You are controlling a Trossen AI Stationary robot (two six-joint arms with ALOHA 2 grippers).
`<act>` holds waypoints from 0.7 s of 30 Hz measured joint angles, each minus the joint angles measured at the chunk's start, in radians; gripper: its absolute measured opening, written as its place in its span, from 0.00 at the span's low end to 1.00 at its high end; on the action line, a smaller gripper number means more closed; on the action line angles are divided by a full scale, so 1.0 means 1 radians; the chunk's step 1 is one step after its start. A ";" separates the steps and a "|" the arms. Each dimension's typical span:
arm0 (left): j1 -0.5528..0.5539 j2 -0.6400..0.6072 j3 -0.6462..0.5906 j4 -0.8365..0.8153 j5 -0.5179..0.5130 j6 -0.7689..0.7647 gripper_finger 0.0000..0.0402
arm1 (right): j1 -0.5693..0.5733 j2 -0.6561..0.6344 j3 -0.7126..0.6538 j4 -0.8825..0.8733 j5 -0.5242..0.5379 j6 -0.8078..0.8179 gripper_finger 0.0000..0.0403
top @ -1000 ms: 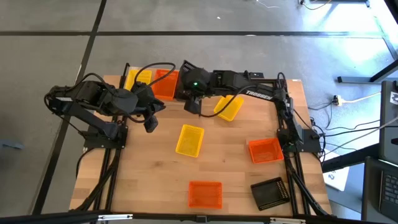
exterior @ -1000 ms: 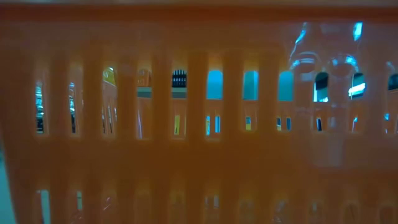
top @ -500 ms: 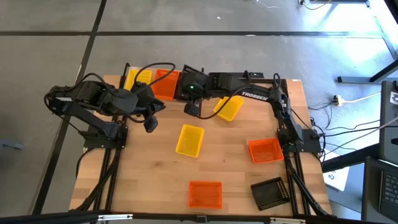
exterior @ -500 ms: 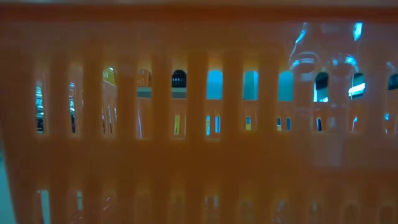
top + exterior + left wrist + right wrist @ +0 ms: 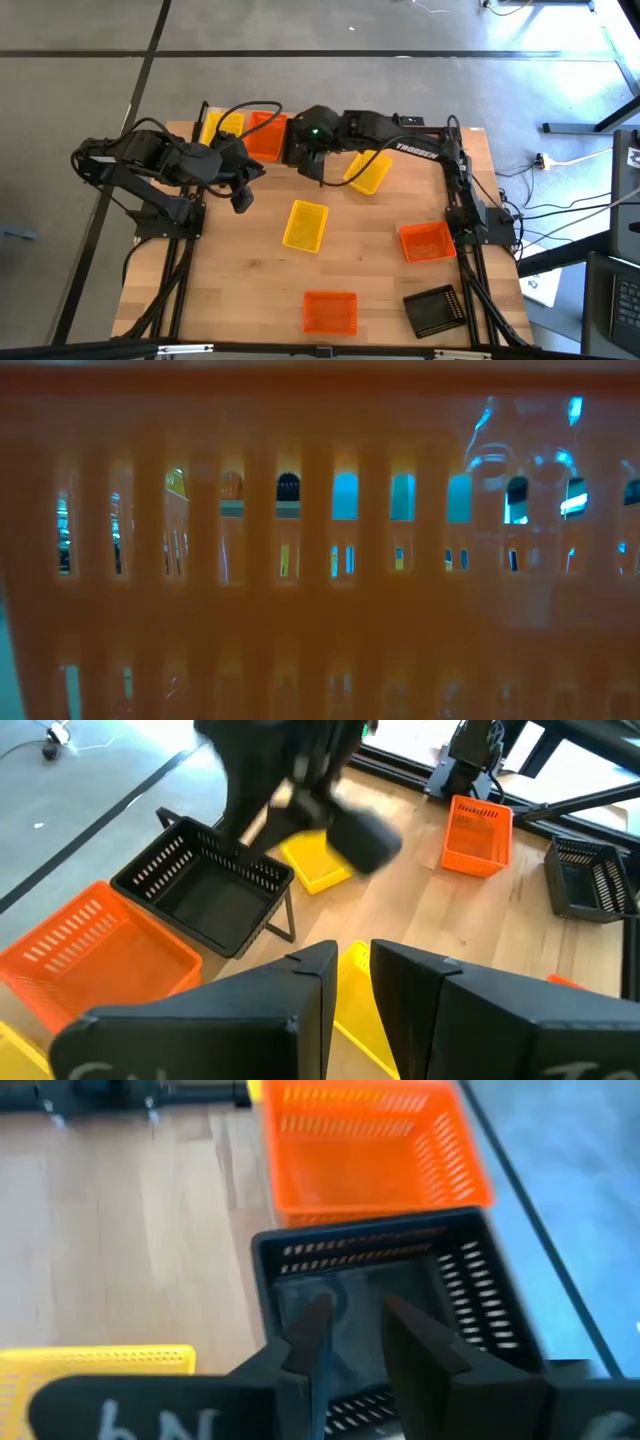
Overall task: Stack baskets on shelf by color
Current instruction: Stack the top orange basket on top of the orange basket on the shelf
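Here the right gripper (image 5: pixel 310 172) hangs over the far end of the surface (image 5: pixel 250 280), just above the black basket (image 5: pixel 400 1295) that sits in the shelf (image 5: pixel 282 915); its two fingers (image 5: pixel 310 1335) are a little apart with nothing between them, so it is let go. Next to the black basket, on the shelf, sits an orange basket (image 5: pixel 266 135), and past that a yellow basket (image 5: pixel 222 127); the three sit in a row, side by side.

The left gripper (image 5: pixel 243 200) waits near the shelf, on the side where the yellow basket is; its fingers (image 5: pixel 320 980) are a little apart and hold nothing.

More baskets lie loose on the surface; one yellow basket (image 5: pixel 368 172) is just beside the shelf, tilted, close to the right gripper; another yellow basket (image 5: pixel 305 225) lies near the middle, well apart from the shelf. An orange basket (image 5: pixel 426 241) and a second black basket (image 5: pixel 435 310) lie far from the shelf, near the right arm's base; one more orange basket (image 5: pixel 330 312) lies at the end across from the shelf, and its wall (image 5: pixel 320 610) fills the whole low view.
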 joint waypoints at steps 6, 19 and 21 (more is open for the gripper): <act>0.000 0.000 0.000 -0.071 0.002 -0.025 0.14 | 0.048 -0.102 0.002 -0.054 -0.046 -0.104 0.20; 0.000 0.000 0.000 -0.124 0.099 -0.028 0.14 | 0.175 -0.225 0.000 -0.556 -0.190 -0.264 0.20; 0.000 0.000 0.000 -0.124 0.110 -0.023 0.14 | 0.190 -0.233 -0.030 -0.534 -0.232 -0.224 0.19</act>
